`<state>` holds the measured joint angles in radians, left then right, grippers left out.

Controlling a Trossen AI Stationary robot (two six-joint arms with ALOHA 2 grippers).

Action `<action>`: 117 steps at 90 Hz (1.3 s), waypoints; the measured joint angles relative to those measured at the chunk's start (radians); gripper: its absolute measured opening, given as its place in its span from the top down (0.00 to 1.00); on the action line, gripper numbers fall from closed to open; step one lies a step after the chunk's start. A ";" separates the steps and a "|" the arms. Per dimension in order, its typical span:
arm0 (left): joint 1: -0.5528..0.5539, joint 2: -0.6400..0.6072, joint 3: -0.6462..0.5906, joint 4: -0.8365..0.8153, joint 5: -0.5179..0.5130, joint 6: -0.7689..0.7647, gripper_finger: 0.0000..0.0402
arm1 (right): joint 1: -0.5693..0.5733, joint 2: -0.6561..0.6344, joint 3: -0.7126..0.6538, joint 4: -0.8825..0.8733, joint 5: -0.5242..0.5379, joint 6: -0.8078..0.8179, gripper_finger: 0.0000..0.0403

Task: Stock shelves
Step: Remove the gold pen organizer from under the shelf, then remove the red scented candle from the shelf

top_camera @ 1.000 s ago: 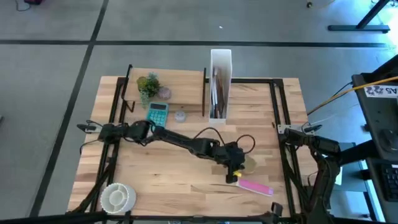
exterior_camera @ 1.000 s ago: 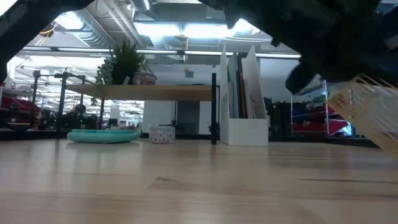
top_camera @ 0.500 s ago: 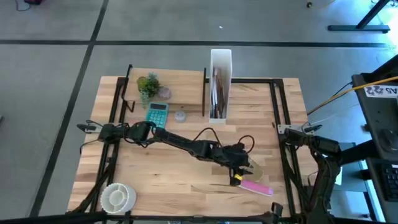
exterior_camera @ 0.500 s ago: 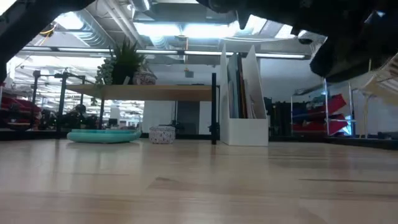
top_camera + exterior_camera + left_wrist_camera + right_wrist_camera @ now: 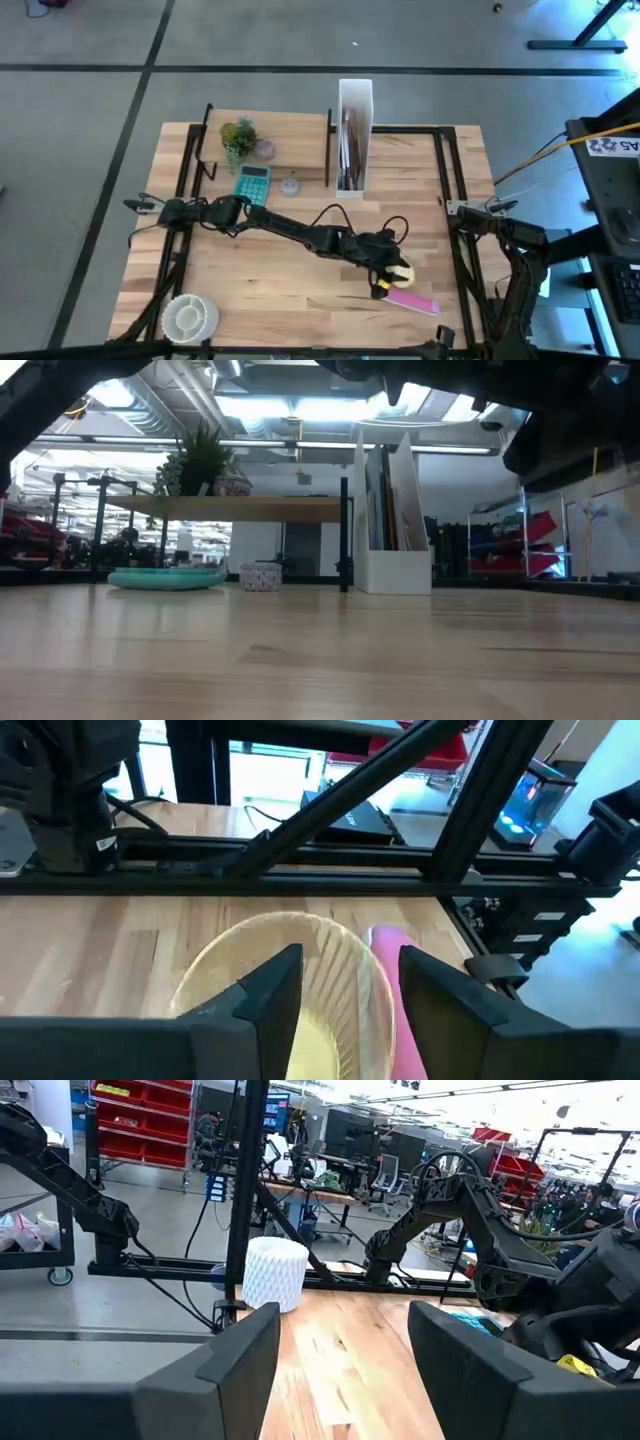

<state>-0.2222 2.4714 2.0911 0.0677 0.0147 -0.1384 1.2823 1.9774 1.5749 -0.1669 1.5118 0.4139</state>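
Left gripper (image 5: 392,276) — clear cup (image 5: 290,982) — nearer pink item (image 5: 411,300).

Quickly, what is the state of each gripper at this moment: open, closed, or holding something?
Left gripper: open at a clear round container with yellow contents, beside the pink item.
Right gripper: open, holding nothing, at the table's right edge.

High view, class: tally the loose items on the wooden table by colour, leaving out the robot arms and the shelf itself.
Green: 1, potted plant
Teal: 1, calculator
White: 2, file box, ribbed bowl
Pink: 1, flat block
Yellow: 1, item at the left gripper
Pale, too small to name: 2
Total: 8
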 joint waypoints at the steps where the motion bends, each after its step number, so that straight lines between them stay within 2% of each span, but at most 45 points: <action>1: 0.000 0.000 0.000 0.000 0.000 0.000 0.63 | 0.000 0.000 0.000 0.000 0.000 0.000 0.49; 33: -0.002 -0.020 0.017 -0.044 0.001 0.037 0.63 | 0.000 0.000 0.000 0.000 -0.001 0.000 0.49; 42: -0.011 -0.079 0.045 -0.227 -0.004 0.065 0.63 | 0.000 0.000 0.000 -0.001 -0.002 0.002 0.49; 53: -0.041 -0.170 0.064 -0.602 -0.089 0.044 0.63 | -0.002 0.000 0.001 -0.031 -0.013 0.054 0.49; 67: -0.124 -0.243 0.064 -1.102 -0.307 -0.032 0.63 | -0.015 0.011 0.001 -0.070 -0.036 0.132 0.49; 81: -0.221 -0.252 0.032 -1.498 -0.514 -0.251 0.63 | -0.031 0.042 0.001 -0.070 -0.038 0.137 0.49; 89: -0.243 -0.257 -0.030 -1.631 -0.617 -0.402 0.63 | -0.041 0.057 0.001 -0.069 -0.038 0.138 0.49; 94: -0.240 -0.272 -0.074 -1.642 -0.649 -0.450 0.63 | -0.047 0.063 0.001 -0.069 -0.042 0.141 0.49; 105: -0.191 -0.366 -0.135 -1.613 -0.626 -0.440 0.62 | -0.057 0.064 0.001 -0.066 -0.072 0.142 0.49; 117: -0.071 -0.486 -0.151 -1.629 -0.606 -0.366 0.58 | -0.064 0.064 0.001 -0.068 -0.082 0.131 0.49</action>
<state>-0.2937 1.9854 1.9402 -1.5612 -0.5917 -0.5048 1.2187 2.0418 1.5757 -0.2352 1.4300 0.5448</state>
